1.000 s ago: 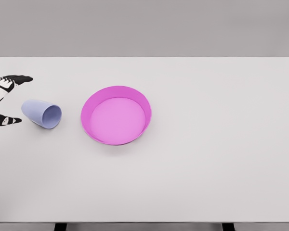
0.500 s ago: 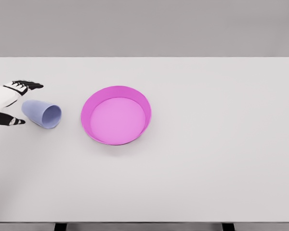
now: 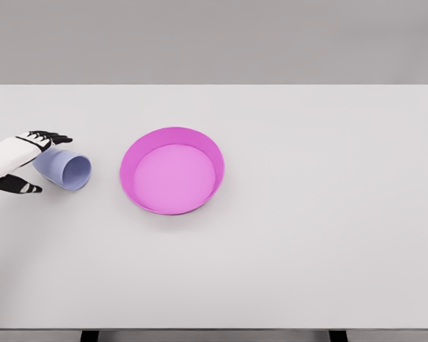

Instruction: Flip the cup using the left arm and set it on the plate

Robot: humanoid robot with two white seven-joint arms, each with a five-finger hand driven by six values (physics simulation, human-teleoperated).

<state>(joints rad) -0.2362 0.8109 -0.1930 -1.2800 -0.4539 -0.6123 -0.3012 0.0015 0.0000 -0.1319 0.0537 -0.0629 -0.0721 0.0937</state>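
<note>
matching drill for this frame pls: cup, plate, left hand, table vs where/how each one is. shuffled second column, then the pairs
Things:
1. cup
2. plate
3. left hand
4. table

States:
A. pink, upright, nothing in it
B. white, carries everything else
C. at the far left edge, fingers spread around the closed end of another item
D. pale blue, lying on its side, mouth facing the pink item

Pairs: 1-D, 2-A, 3-C, 4-B

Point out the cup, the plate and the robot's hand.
lavender cup [image 3: 71,171], head view, side wall near its open mouth
pink plate [image 3: 172,132], head view, far rim
left hand [image 3: 18,153], head view, white back
</note>
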